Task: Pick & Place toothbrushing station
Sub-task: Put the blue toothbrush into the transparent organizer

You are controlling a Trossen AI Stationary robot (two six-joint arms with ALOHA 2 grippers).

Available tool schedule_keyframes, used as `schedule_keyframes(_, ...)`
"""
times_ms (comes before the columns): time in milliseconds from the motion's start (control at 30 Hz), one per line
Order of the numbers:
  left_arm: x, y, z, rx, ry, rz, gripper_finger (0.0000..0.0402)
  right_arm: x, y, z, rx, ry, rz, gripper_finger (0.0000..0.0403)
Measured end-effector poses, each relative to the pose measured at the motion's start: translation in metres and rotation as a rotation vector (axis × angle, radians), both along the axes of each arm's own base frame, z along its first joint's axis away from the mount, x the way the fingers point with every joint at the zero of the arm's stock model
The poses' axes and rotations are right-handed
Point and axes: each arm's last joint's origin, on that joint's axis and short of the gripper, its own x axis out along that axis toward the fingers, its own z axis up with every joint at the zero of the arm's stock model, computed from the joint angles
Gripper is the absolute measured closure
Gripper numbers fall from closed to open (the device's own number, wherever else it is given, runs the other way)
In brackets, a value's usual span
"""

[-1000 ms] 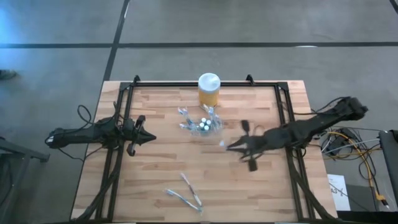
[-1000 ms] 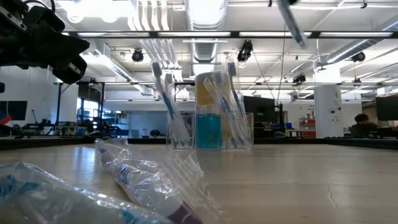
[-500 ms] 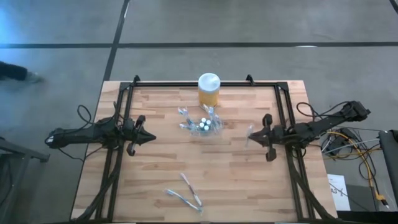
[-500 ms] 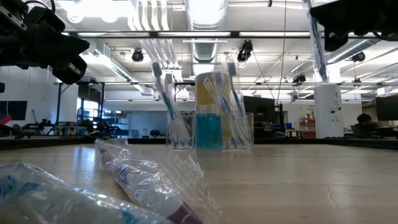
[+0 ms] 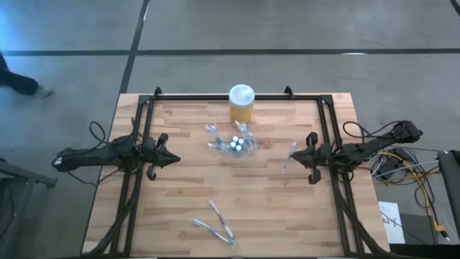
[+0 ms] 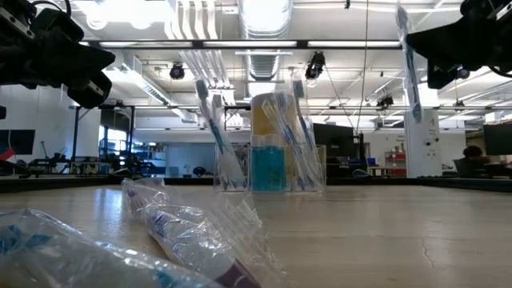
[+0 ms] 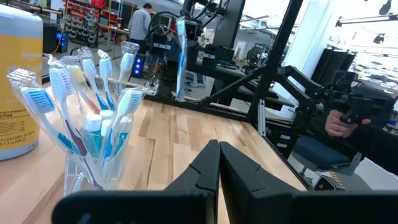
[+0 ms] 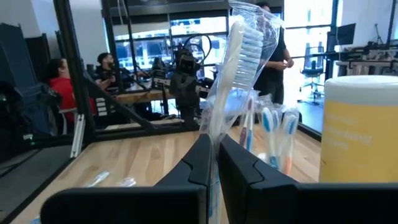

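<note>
Right gripper [image 5: 300, 155] fingers pinched tight on a wrapped toothbrush [image 8: 239, 53], bristle end up, clear wrapper around it; held above the right-centre of the table [image 5: 287, 216], apart from the clear holder [image 5: 236, 145]. Holder stands upper centre of the high view, packed with blue-and-white toothbrushes [image 7: 93, 102], just in front of the yellow jar [image 5: 241, 103]. Two more wrapped toothbrushes [image 5: 215, 223] lie at lower centre. Left gripper [image 5: 167, 158] at left-centre, fingers pressed together with nothing between them.
</note>
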Motion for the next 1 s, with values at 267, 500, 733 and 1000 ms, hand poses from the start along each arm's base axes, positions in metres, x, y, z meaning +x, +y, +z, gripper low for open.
schedule_keyframes(267, 0.0, 0.0, 0.0, 0.0, 0.0, 0.0, 0.0388, -0.001, -0.001, 0.002, 0.031, -0.015, -0.025, 0.0396)
schedule_keyframes(500, 0.0, 0.0, 0.0, 0.017, -0.002, 0.004, 0.0388, 0.004, -0.001, 0.017, 0.063, -0.018, -0.085, 0.0396)
schedule_keyframes(733, 0.0, 0.001, 0.0, 0.001, -0.001, 0.047, 0.0388, 0.025, 0.008, 0.05, 0.015, 0.022, -0.092, 0.0396)
schedule_keyframes(1000, 0.0, 0.001, 0.005, -0.007, -0.053, 0.043, 0.0377, 0.079, 0.028, 0.082, -0.114, 0.092, -0.077, 0.0395)
